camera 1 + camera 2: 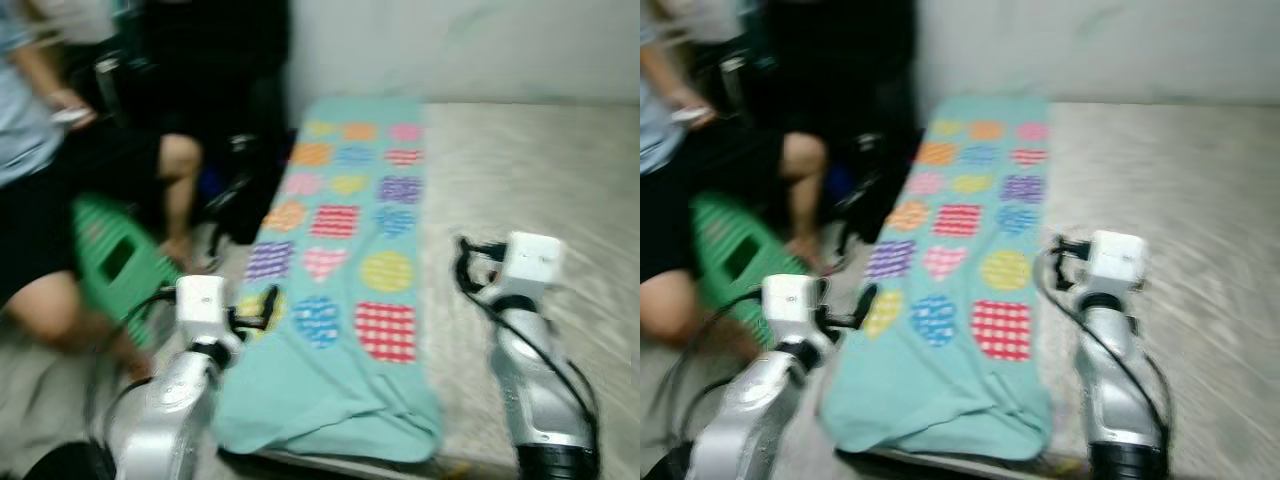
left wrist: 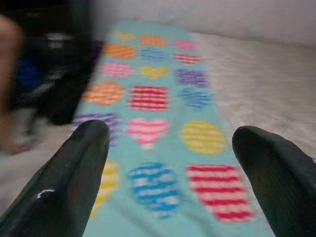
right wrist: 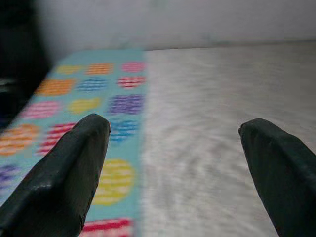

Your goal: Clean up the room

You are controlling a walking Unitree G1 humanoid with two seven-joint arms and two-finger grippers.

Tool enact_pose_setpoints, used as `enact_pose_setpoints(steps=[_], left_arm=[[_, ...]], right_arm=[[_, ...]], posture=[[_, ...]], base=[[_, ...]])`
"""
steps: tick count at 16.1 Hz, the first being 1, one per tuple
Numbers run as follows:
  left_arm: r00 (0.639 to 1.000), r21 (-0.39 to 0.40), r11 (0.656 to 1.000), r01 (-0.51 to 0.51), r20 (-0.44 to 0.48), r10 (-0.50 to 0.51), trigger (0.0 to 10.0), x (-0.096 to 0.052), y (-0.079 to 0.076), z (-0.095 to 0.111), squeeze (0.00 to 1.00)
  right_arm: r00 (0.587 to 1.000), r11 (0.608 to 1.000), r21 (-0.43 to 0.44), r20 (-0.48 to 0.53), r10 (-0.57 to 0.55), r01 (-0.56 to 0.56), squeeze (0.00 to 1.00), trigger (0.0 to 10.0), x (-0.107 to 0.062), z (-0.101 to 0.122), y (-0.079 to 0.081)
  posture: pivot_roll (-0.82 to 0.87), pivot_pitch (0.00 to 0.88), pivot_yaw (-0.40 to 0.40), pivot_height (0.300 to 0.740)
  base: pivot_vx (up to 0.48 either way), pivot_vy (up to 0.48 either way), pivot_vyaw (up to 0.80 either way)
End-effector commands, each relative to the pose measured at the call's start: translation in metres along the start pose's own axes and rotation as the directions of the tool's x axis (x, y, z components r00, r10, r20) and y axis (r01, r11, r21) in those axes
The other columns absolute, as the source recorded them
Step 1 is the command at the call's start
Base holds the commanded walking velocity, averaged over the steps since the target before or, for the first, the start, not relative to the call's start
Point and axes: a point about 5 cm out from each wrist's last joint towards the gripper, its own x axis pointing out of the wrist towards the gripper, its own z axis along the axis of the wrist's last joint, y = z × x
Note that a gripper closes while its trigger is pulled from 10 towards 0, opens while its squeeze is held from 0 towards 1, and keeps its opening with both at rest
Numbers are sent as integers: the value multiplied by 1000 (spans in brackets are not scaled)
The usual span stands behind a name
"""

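A teal blanket (image 1: 340, 260) patterned with coloured hearts and circles lies lengthwise on the left part of a bed (image 1: 540, 170) with a pale grey cover. Its near end is bunched at the bed's front edge. My left gripper (image 2: 173, 131) is open and empty, hovering over the blanket's near left side. My right gripper (image 3: 175, 124) is open and empty as well, above the bare cover just right of the blanket's edge. All views are blurred.
A seated person (image 1: 40, 200) is at the left, close to my left arm. A green plastic stool (image 1: 115, 260) stands under them. Dark bags or gear (image 1: 240, 190) stand against the bed's left side. A white wall (image 1: 450, 40) runs behind the bed.
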Motion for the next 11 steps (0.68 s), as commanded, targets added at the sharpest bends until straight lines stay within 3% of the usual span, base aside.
enact_pose_setpoints(steps=[1, 5, 11], left_arm=[[1000, 14, 999, -29, -8, 29, 10000, -2, 8, -1, 0], [999, 14, 999, -31, -12, 31, 10000, -3, 9, -1, 0], [999, 14, 999, -32, -14, 33, 10000, -2, 11, -2, 0]], right_arm=[[1000, 1000, 4, -12, 19, -19, 0, 10000, 0, -2, 6], [1000, 1000, 5, -6, 29, -29, 0, 10000, -1, -2, 8], [999, 999, 1, -3, 39, -39, 0, 10000, 0, -2, 9]], posture=[[-139, 0, 78, 740], [-135, 0, 79, 740], [-135, 0, 79, 740]], base=[[0, 0, -800], [0, 124, -553], [0, 302, 0]])
